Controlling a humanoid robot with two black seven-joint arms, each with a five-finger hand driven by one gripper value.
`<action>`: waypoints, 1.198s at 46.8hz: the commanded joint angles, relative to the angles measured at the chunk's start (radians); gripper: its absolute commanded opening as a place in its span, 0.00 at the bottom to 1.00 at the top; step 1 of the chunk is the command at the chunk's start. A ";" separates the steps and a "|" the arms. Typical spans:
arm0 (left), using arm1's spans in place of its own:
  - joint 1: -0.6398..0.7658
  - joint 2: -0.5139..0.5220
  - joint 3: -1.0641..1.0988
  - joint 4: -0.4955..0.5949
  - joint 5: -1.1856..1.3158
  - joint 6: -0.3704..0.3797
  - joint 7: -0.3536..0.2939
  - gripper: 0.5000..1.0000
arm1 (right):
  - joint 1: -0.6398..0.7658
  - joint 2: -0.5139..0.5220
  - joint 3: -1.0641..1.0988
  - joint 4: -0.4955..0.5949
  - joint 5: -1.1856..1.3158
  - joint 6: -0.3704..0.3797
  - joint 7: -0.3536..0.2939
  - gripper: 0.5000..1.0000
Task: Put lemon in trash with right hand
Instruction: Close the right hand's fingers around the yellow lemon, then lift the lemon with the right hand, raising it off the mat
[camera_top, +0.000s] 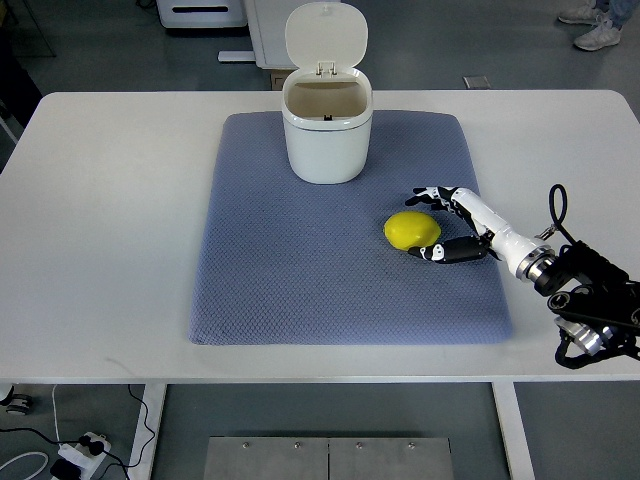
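**Right hand opens around the lemon, bin standing ready**

The lemon lies on the blue mat that covers the middle of the white bench, to the right of and nearer the robot than the trash bin. The right hand reaches in from the right edge with its fingers spread into an open cradle, one set above the fruit's right end and the thumb low beside it. It has hold of nothing; the fingers look just beside the lemon, and contact cannot be confirmed. This spread suits closing on the fruit from the side. The bin's lid is tipped up and back, leaving the mouth clear for a drop. Its interior looks empty. The left arm is out of sight.
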 joint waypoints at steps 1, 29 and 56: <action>0.000 0.000 0.000 0.000 0.000 0.000 0.000 1.00 | 0.003 0.013 -0.001 0.000 0.000 0.000 0.000 0.80; 0.000 0.000 0.000 0.000 0.000 0.000 0.000 1.00 | 0.012 0.022 -0.033 0.002 -0.002 -0.002 0.002 0.38; 0.000 0.000 0.000 0.000 0.000 0.000 0.000 1.00 | 0.035 0.013 -0.026 0.005 0.011 -0.002 0.000 0.00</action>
